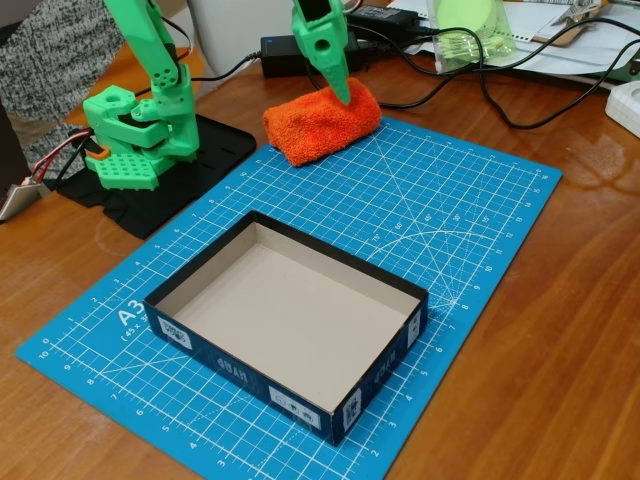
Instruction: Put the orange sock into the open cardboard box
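The orange sock [320,125] lies as a thick fuzzy roll on the far edge of the blue cutting mat [480,200]. My green gripper [342,95] points down at a slight tilt onto the sock's top right part, its tips touching or sunk into the pile. The fingers [330,55] overlap into one tapered wedge from this side, so the gap between them is hidden. The open cardboard box [215,350], dark outside and beige inside, sits empty at the near part of the mat, well in front of the sock.
The arm's green base [135,135] stands on a black plate [215,145] at the left of the mat. Black cables [470,85], a power brick [285,50], papers and a green object [470,30] crowd the table's far side. Grey patterned fabric shows at far left.
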Robot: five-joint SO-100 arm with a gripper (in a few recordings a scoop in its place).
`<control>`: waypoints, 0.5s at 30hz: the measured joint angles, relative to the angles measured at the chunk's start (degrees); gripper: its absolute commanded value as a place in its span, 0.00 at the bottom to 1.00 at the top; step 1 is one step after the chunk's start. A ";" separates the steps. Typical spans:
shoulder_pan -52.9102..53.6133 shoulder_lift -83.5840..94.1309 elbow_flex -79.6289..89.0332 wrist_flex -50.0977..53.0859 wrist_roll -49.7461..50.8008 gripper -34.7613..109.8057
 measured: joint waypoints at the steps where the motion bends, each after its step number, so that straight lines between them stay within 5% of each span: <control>1: 0.26 0.00 0.09 0.35 -2.37 0.48; 15: 4.48 -2.64 -1.76 11.95 -17.40 0.56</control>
